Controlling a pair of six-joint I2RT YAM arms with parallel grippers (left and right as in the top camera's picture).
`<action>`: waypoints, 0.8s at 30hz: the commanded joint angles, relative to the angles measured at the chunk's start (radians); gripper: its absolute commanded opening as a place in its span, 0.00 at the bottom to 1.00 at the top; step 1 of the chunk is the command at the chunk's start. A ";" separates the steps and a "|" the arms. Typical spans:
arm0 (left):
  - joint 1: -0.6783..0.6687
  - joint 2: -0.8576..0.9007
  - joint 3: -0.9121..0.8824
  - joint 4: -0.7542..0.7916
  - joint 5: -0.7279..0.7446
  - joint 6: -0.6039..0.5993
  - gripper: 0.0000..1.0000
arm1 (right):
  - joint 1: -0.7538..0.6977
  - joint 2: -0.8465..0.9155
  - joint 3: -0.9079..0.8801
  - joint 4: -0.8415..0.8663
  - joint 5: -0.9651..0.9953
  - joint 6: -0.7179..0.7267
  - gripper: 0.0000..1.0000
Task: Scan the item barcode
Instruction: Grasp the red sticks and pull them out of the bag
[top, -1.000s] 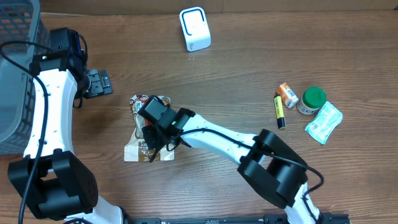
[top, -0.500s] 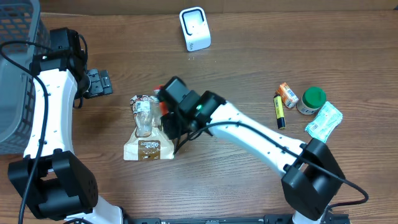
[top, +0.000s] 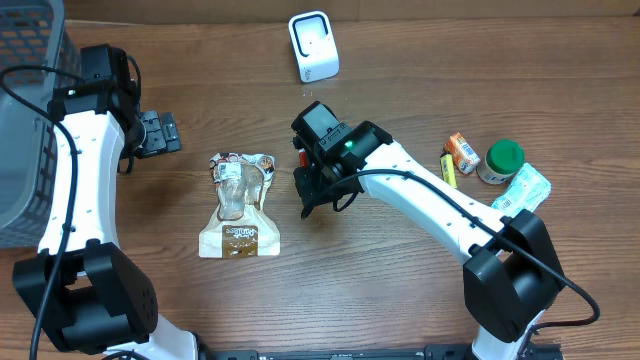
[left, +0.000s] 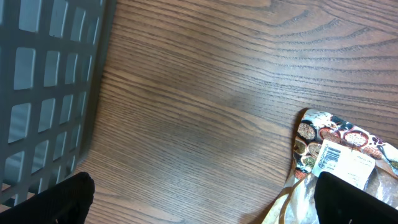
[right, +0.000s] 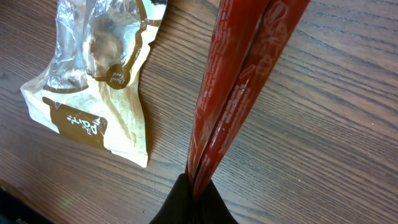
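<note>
Near the front edge, a snack bag (top: 239, 208) is lying flat. Beside it, the right hand (right: 194, 200) is pinching 1 red packet (right: 242, 74) by its end. Farther back, the left hand (top: 160, 133) is hanging released. At the far edge of the surface (top: 400, 290), the scanner (top: 314, 46) is standing, likely where the packet's barcode gets shown.

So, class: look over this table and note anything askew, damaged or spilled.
The brown-and-clear snack pouch lies flat but crumpled, its window creased. The right gripper pinches a red packet by one end only, jaws shut. Nothing looks spilled.
</note>
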 joint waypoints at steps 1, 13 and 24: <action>-0.007 0.000 0.002 0.001 0.002 0.018 0.99 | -0.001 -0.008 -0.005 0.006 0.048 -0.007 0.04; -0.007 0.000 0.002 0.001 0.002 0.018 1.00 | -0.076 -0.008 0.301 -0.183 0.141 -0.274 0.03; -0.007 0.000 0.002 0.001 0.002 0.018 1.00 | -0.160 -0.008 0.521 -0.188 0.204 -0.548 0.03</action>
